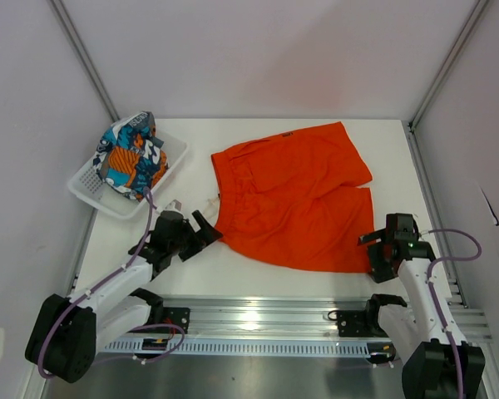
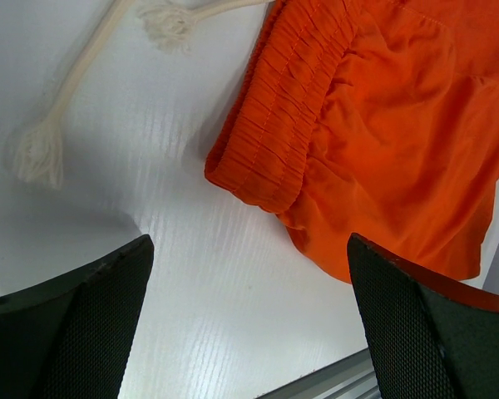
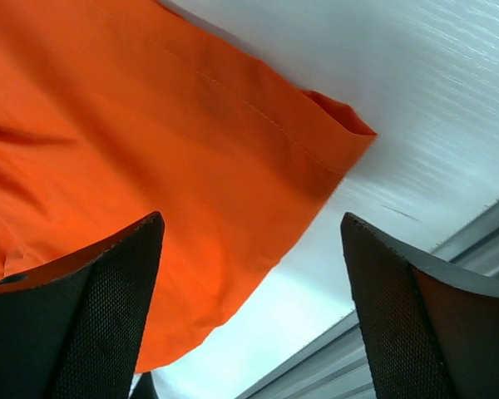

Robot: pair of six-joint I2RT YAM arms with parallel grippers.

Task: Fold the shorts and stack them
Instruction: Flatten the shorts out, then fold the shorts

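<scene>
Glossy white tabletop bears soft orange shorts, waistband gathered; left end effector and right end effector gape empty.

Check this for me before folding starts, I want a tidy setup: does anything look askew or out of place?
Nothing is damaged or spilled. The orange shorts lie flat but skewed to the table edges, with the white drawstring trailing loose beside the waistband. The patterned shorts sit crumpled in the basket.
</scene>
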